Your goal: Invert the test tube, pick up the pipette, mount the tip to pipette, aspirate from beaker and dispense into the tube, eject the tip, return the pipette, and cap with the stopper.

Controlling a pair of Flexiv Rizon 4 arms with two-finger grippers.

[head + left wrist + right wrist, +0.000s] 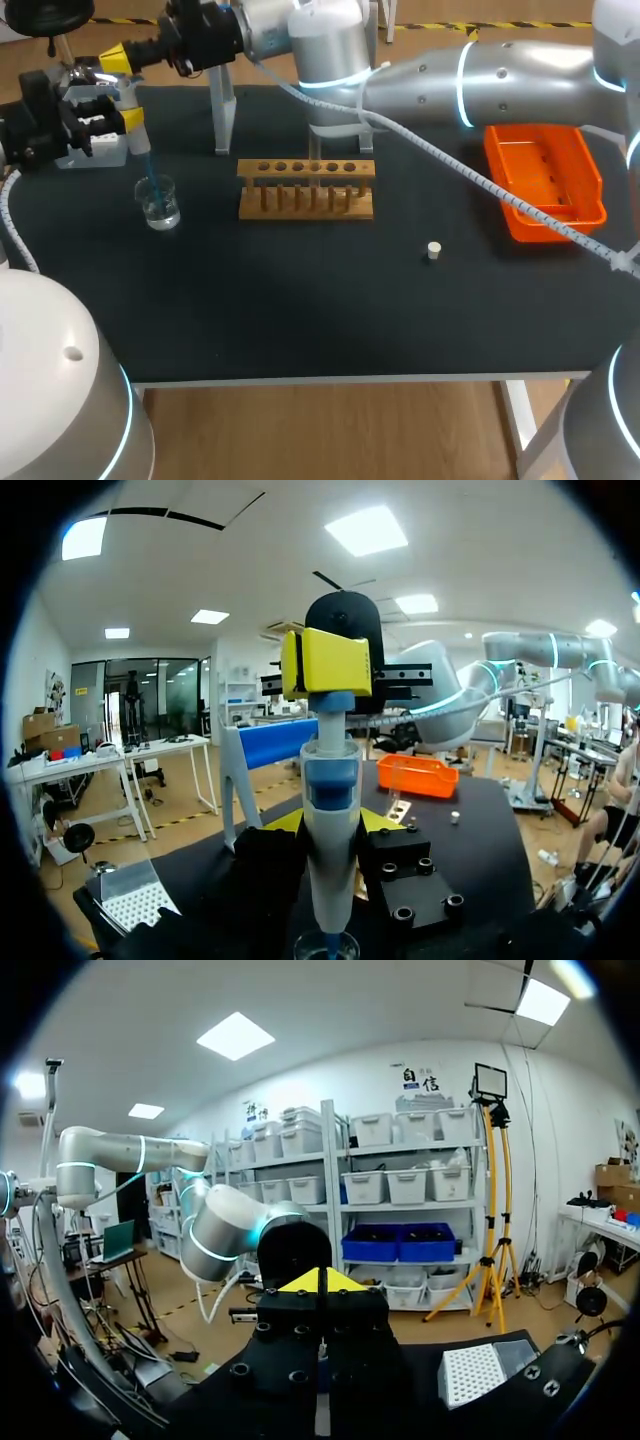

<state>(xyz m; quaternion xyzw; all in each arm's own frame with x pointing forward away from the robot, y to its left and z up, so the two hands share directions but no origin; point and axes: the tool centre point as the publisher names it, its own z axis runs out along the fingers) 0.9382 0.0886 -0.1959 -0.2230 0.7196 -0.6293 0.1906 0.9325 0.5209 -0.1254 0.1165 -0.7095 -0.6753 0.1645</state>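
The left gripper (125,120) is pinching the pipette (137,140) at upper left, its blue tip (149,172) dipping into the beaker (160,205), while the right gripper (115,55), fingers pressed together, is sitting on the plunger (331,702); this looks like aspirating, with a straight lift toward the rack (305,188) probably coming next.

Black bench (300,320), glass beaker (159,203) at left, wooden tube rack (306,190) ctr, white stopper (434,251) front-right of rack, orange tray (596,195) far right, grey stand (221,120) at rear.
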